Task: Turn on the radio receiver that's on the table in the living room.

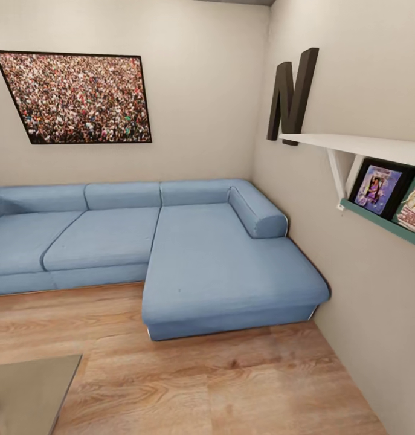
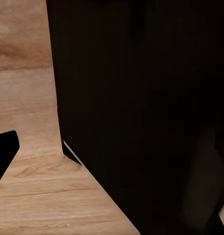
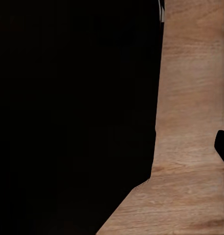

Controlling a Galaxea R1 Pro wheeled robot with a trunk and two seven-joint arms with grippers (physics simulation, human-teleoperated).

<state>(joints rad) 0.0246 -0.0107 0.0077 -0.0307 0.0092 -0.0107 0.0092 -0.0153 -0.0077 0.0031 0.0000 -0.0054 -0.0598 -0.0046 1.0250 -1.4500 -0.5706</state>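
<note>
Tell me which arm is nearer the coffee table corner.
Left, as a hedged judgement: the table shows at the lower left of the head view, the left arm's side. Both wrist views show wood floor beside a dark body, with no gripper fingers clear enough to place exactly.

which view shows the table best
The head view: a corner of the table, its glossy grey-brown top, sits at the lower left near the sofa. The wrist views give wood floor and dark shapes close to the camera, nothing I can tell as table.
</note>
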